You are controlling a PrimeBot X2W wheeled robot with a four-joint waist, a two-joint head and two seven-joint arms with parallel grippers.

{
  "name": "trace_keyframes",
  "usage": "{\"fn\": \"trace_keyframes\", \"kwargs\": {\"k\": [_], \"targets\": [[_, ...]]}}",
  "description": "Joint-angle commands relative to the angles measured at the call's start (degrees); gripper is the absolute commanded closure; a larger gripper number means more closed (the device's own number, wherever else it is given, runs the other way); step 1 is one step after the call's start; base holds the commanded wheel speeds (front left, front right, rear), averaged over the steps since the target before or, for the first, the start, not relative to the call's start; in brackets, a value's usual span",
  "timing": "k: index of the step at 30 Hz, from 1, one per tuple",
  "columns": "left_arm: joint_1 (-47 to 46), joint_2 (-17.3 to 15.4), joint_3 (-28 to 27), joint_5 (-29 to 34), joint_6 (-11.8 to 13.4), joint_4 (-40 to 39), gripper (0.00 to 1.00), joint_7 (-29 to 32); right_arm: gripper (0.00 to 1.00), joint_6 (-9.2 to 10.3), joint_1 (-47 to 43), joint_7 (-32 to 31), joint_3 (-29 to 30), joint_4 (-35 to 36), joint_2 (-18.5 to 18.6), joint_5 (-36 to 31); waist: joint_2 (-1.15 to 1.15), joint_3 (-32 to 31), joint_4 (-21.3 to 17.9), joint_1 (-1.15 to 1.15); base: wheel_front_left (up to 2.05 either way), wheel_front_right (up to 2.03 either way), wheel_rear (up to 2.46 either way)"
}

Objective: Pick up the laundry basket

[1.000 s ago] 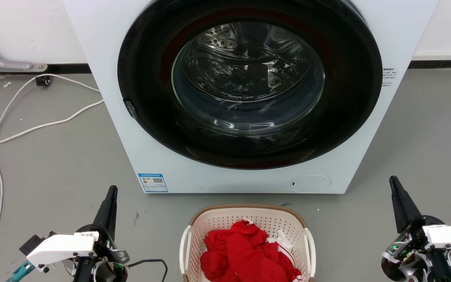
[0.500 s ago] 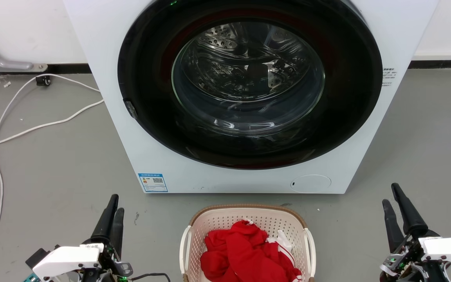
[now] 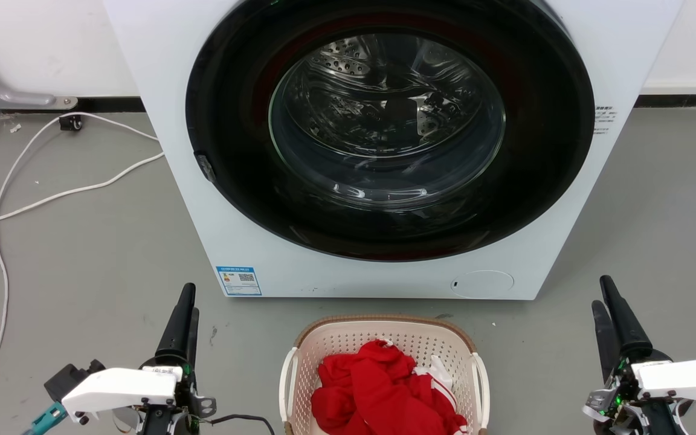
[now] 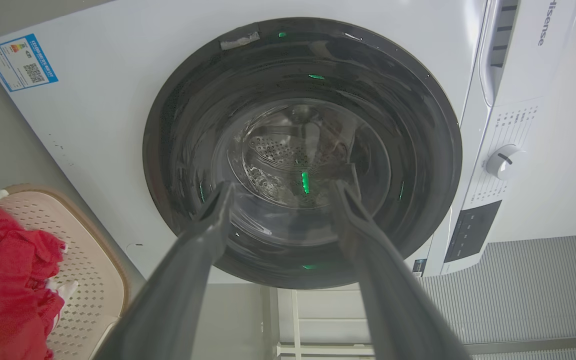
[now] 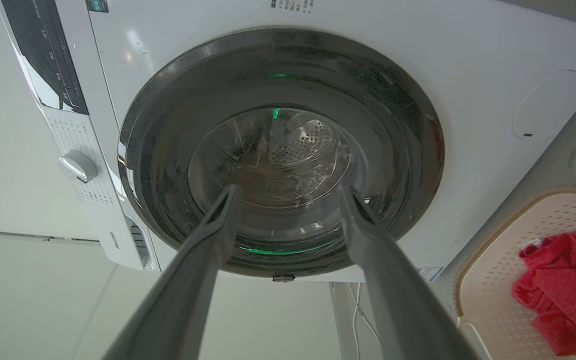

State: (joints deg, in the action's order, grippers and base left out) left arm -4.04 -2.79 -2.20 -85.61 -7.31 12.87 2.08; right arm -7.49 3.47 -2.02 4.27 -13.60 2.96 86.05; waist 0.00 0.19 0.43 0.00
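On the grey floor (image 3: 82, 254), just before the washer (image 3: 161, 121), the laundry basket (image 3: 384, 318) stands between both arms, its white handles (image 3: 286, 376) turned one to each side. The left gripper (image 3: 191, 299) and the right gripper (image 3: 602, 291) have their fingers apart and empty. The left one seems slightly nearer the basket.

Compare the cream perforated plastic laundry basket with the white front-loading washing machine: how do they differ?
The laundry basket is far smaller than the washing machine. The basket is open-topped, holding red clothes; the machine's glass door is shut. Basket walls are perforated, machine panels solid. Both stand on grey floor.
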Motion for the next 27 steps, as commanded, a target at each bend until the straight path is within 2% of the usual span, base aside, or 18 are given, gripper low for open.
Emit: {"fn": "trace_keyframes", "kwargs": {"k": [1,9,27], "targets": [[-1.2,-0.2,0.3,2.7,-0.1,-1.9,0.00,-0.9,0.00,0.00,0.8,0.8,-0.4,1.4,0.2,-3.8,0.00,0.0,0.1,0.00,0.00,0.00,0.00],[-1.1,-0.2,1.0,10.4,-0.1,-3.2,0.00,-2.6,0.00,0.00,0.5,2.5,-0.9,2.7,0.2,-15.8,0.00,0.0,0.2,0.00,0.00,0.00,0.00],[-2.2,-0.2,3.1,33.4,0.4,-4.0,0.00,-6.3,0.00,0.00,-0.1,6.3,-0.8,4.9,0.0,-41.5,0.00,0.3,0.5,0.00,0.00,0.00,0.00]]}}
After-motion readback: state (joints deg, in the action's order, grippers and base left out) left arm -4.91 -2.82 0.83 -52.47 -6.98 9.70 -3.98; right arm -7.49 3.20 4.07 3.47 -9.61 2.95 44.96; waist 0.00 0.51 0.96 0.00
